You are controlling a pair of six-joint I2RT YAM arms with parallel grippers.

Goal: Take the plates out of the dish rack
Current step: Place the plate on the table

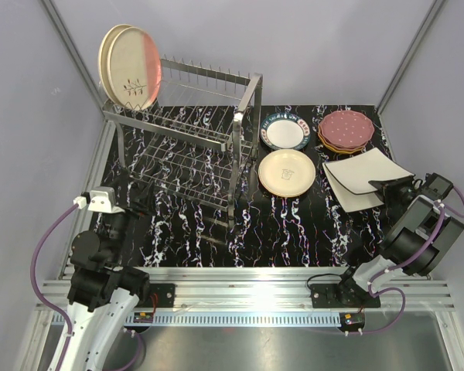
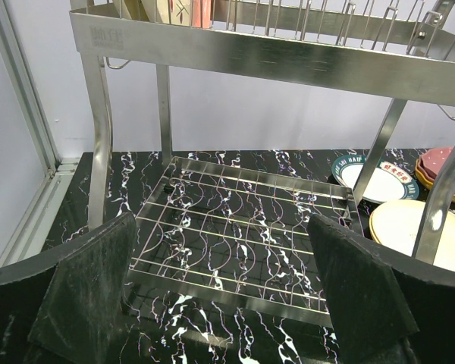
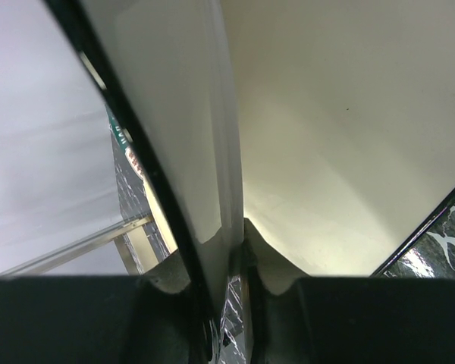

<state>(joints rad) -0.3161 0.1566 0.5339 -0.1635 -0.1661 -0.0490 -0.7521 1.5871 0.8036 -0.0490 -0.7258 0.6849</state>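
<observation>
My right claw point(image 1: 388, 189) is at the right edge of the top view. Its jaws are pinched nearly together on the near right rim of a cream square plate point(image 1: 362, 179) with a dark edge. The right wrist view shows that rim wedged between the two fingers. The plate is right of centre over the black marbled table point(image 1: 294, 224), and I cannot tell whether it lies fully flat. A second square plate seems to sit under it.

My left claw point(image 2: 220, 303) is spread wide and has hold of nothing. It hangs at lower left, facing the lower tier of the dish rack point(image 1: 193, 147). The rack stands upper left of centre, and two cream round plates point(image 1: 131, 68) stand upright at the left end of its upper tier.

Just right of the rack lie a white plate with a dark patterned rim point(image 1: 284, 131) and, below it in the frame, a cream plate point(image 1: 287, 172). At upper right a maroon scalloped plate point(image 1: 346, 126) tops a small stack.
</observation>
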